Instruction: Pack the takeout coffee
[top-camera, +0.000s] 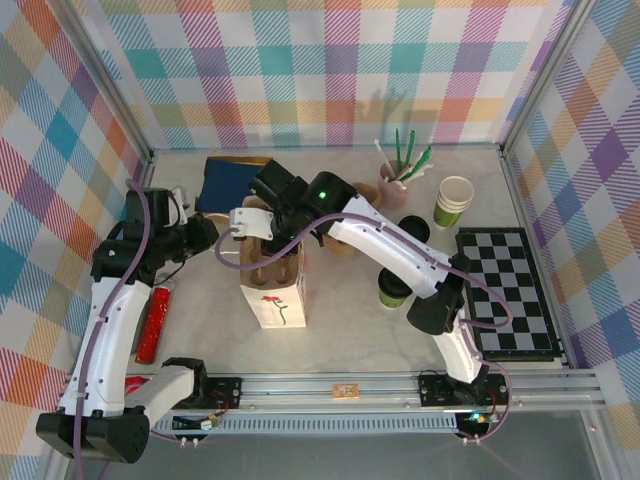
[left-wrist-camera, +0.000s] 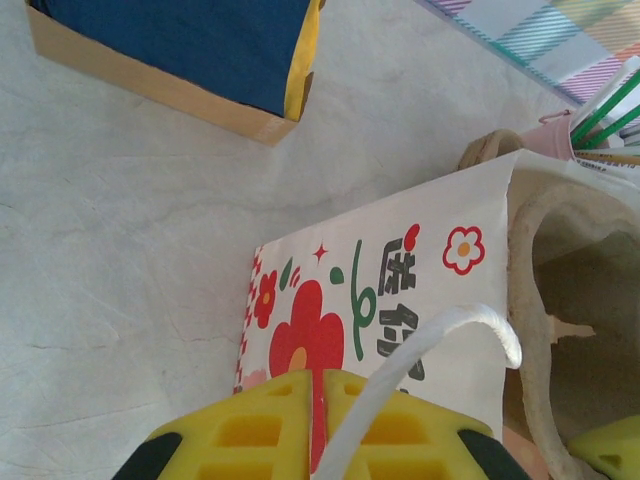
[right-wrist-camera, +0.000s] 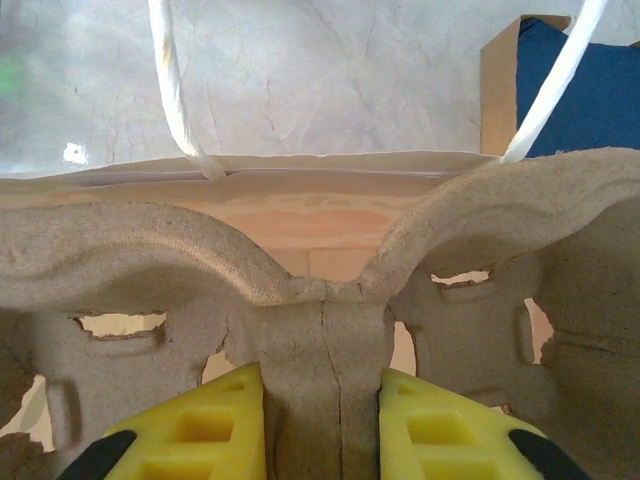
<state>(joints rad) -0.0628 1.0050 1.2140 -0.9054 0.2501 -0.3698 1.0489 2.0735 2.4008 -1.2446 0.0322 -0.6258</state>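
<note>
Takeout coffee (top-camera: 392, 291), the little green cup with the black lid, is sitting upright on the table (top-camera: 350, 345). It's right of the paper bag (top-camera: 275, 300) and partly tucked under the right arm's forearm in the top view. Nothing is holding it, and it's well apart from both grippers.

The bag stands upright in the middle of the table, white with a red flower print and white cord handles. A pulp cup carrier (top-camera: 262, 222) is at the bag's open mouth, tilted and partly down inside.

The right gripper (right-wrist-camera: 322, 375) is clamped on the carrier's centre rib, one yellow finger on each side of it. The left gripper (left-wrist-camera: 322, 380) is pinched closed on one of the cord handles.

Further out, behind the coffee, there's a pink pot (top-camera: 393, 185) of green and white sticks. A lidless green cup (top-camera: 453, 203) with a white rim stands just right of that. A checkerboard (top-camera: 505, 290) lies flat along the right side. A blue-topped cardboard box (top-camera: 228, 182) sits behind the bag, and a red tube-shaped thing (top-camera: 153, 322) lies near the left arm.
</note>
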